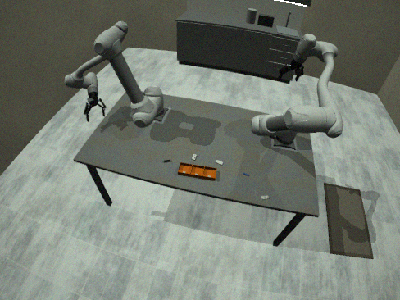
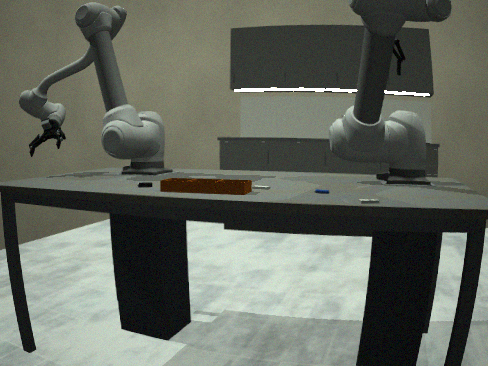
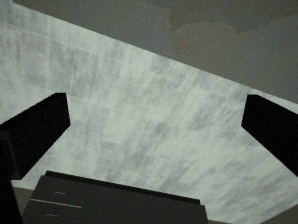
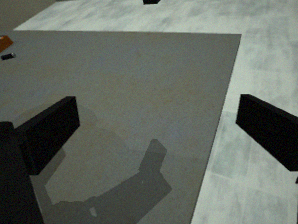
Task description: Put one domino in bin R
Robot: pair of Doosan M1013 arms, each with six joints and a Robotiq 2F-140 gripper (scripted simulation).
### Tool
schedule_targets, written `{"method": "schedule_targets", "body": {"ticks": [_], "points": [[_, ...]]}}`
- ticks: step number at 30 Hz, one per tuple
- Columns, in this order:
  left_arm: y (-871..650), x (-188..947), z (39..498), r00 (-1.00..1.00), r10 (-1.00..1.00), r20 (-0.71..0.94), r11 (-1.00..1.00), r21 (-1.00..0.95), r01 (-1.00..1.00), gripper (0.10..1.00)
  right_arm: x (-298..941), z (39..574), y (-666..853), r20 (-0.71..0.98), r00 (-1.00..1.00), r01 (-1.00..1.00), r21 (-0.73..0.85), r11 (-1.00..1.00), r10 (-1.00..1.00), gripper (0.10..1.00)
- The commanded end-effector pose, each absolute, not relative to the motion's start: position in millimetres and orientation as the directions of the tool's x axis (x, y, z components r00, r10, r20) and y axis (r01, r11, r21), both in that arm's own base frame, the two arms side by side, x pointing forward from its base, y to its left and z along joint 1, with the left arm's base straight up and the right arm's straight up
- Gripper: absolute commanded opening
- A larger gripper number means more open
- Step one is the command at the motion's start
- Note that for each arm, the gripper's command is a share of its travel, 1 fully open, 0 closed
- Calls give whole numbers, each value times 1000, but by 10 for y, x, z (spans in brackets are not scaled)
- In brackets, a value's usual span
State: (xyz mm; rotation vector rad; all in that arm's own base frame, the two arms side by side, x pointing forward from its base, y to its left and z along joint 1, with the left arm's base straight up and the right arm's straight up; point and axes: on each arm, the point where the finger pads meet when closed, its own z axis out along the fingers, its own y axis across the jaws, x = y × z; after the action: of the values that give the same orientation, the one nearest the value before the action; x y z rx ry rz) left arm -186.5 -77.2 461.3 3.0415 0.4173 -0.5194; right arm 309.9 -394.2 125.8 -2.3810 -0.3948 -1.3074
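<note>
A joined row of three orange bins stands on the table; small pale patches show inside, letters unreadable. White domino-like pieces lie behind the bins, behind their right part and near the table's front right. My left gripper is open and empty, high at the back right, far from the pieces; the exterior view mostly hides it behind the arm. My right gripper is open and empty, beyond the table's left edge.
A small black piece lies left of the bins, a blue piece to their right. Both arm bases stand along the rear of the table. A dark cabinet stands behind.
</note>
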Motion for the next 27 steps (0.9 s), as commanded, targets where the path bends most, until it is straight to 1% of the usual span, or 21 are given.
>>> {"method": "schedule_targets", "body": {"ticks": [1, 23, 25, 27], "points": [[-761, -1872, 4618, 910, 253, -330, -965, -18, 262, 1000, 3100, 1264, -3946, 850, 524, 424, -202, -883, 57, 1000], [-750, -1876, 4618, 911, 247, -330, -967, -18, 256, 1000, 3100, 1264, -3946, 850, 524, 424, -202, -883, 57, 1000], [-750, -1876, 4618, 911, 247, -330, -967, -18, 256, 1000, 3100, 1431, -3946, 850, 524, 424, -202, -883, 57, 1000], [-750, -1876, 4618, 911, 247, -330, -967, -18, 256, 1000, 3100, 1431, -3946, 850, 524, 424, -202, -883, 57, 1000]]}}
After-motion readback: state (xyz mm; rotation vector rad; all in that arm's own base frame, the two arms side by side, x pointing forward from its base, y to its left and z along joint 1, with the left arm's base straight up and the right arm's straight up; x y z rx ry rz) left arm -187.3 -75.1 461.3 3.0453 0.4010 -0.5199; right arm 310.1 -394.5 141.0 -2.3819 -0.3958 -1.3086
